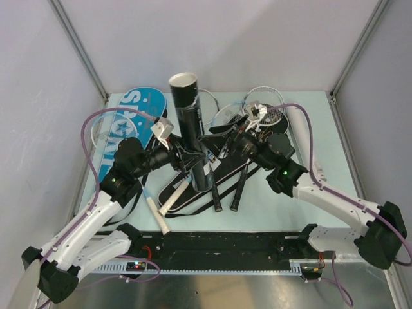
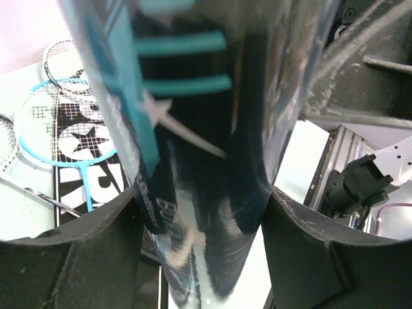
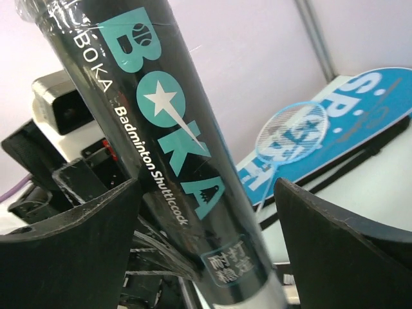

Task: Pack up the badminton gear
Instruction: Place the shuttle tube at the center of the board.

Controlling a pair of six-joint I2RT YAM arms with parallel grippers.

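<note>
- The black shuttle tube [image 1: 190,122] is held upright between the two arms, open mouth uppermost; whether its foot rests on anything below cannot be told
- The left end effector [image 2: 203,212] is clenched on the tube's lower part, with both fingers pressed against the glossy wall
- The right end effector [image 3: 206,212] is released: its fingers stand wide around the tube, a clear gap is seen on one side, and nothing is carried by it
- The tube is judged to be light and stiff, yet crushable, with a slick printed skin that could slip in a loose hold
- A firm hold across the middle is advised rather than near the open rim, where the wall would dent most easily
- Tilting is best avoided, since it cannot be told whether shuttlecocks are inside
- Below both end effectors, rackets [image 1: 237,190] are laid over a black bag [image 1: 193,201] on the counter [image 1: 283,212]; a blue bag [image 1: 132,119] lies beyond the left one
</note>
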